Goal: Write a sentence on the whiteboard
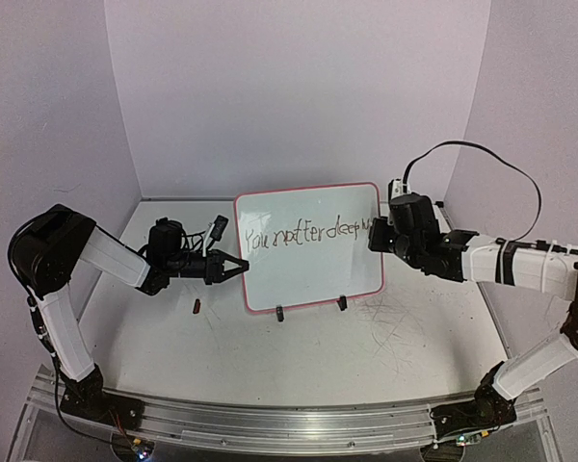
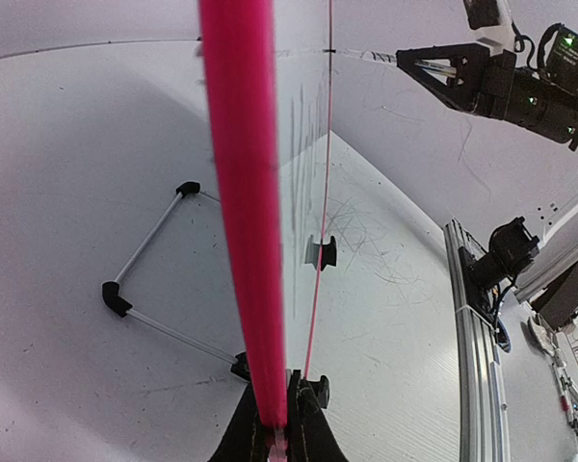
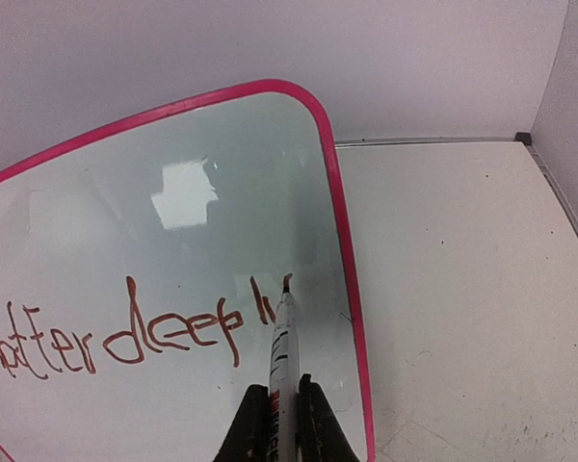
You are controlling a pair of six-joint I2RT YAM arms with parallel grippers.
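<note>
The whiteboard (image 1: 313, 269) stands upright on its black clip feet in the middle of the table. Its pink rim (image 2: 239, 192) runs up between the jaws of my left gripper (image 1: 241, 264) (image 2: 273, 382), which is shut on the board's left edge. The sentence (image 1: 303, 234) (image 3: 125, 337) crosses the board in thin dark red-brown script. A white marker (image 3: 283, 351) is held in my shut right gripper (image 1: 373, 234) (image 3: 282, 387). Its tip touches the whiteboard (image 3: 222, 192) at the end of the line, just right of "deep" and close to the right rim.
A small dark cap-like piece (image 1: 197, 307) lies on the table left of the board's foot. The board's wire stand (image 2: 144, 279) spreads out behind it. Walls close in at the back and both sides. The tabletop (image 1: 395, 327) is scuffed with grey scratches.
</note>
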